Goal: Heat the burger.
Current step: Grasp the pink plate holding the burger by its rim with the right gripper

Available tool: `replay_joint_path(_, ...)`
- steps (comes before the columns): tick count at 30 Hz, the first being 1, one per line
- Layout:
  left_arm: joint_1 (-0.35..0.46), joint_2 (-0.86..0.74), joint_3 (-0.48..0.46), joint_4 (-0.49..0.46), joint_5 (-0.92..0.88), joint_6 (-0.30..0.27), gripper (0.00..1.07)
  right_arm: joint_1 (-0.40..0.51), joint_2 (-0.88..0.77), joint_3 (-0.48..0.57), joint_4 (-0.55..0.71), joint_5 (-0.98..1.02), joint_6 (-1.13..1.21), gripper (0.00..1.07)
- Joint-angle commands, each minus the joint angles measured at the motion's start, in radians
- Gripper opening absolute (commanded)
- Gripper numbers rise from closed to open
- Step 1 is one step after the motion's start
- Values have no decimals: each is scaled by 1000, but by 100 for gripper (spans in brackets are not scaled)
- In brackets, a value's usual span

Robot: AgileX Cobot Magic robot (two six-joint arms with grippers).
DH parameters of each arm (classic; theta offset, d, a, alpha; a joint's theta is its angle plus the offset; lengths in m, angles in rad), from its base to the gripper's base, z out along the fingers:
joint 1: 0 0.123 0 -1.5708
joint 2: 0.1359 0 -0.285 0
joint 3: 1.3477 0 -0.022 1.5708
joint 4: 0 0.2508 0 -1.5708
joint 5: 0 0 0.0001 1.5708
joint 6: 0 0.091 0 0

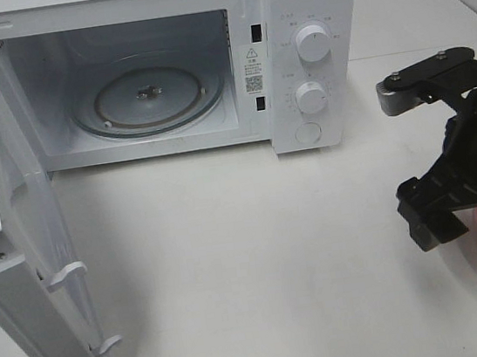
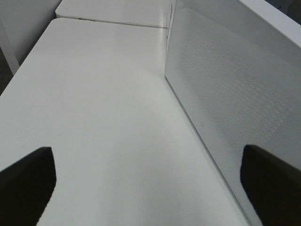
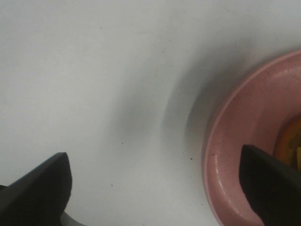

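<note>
Right gripper (image 3: 155, 186): wide open, nothing between its fingers (image 3: 37, 193). It hovers above the white table (image 1: 249, 256).

Pink plate (image 3: 235, 141): lies at one side of the right gripper. One finger hangs over the plate's rim and the other is over bare table. In the high view the gripper body covers most of the plate.

Burger (image 3: 292, 139): on the pink plate, just beside the finger that hangs over it. Only an orange-yellow sliver shows at the edge of the right wrist view. I cannot tell whether the finger touches it. In the high view the burger is hidden.

Microwave (image 1: 304, 11): well apart from the right gripper, across the table from it. Its door (image 1: 29, 259) is swung fully open on the side away from the right gripper. The glass turntable (image 1: 149, 98) inside is bare. Its two knobs (image 1: 313, 43) are on the side nearer the right gripper.

Left gripper (image 2: 150, 183): open, holding nothing, both fingers above the table. A dotted white panel (image 2: 225, 108) stands upright just beside one finger; which part of the microwave it is, I cannot tell. This gripper does not show in the high view.
</note>
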Motion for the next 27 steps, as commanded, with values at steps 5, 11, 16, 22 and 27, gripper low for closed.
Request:
replay_joint_path(5, -5, -23, 4, 2, -8, -3, 100, -98, -6, -1, -11, 54, -24, 95)
replay_joint_path(11, -5, -23, 4, 2, -8, -3, 100, -158, -6, 8, -7, 53, -38, 93)
replay_joint_path(16, -5, -23, 4, 2, -8, -3, 100, -198, -6, 53, -7, 35, -51, 92)
replay_joint_path(22, -5, -23, 4, 2, -8, -3, 100, -197, 12, 101, -1, -34, -54, 90)
replay_joint_path(27, -5, -23, 4, 2, -8, -3, 100, -197, 71, 109, 0, -83, -57, 89)
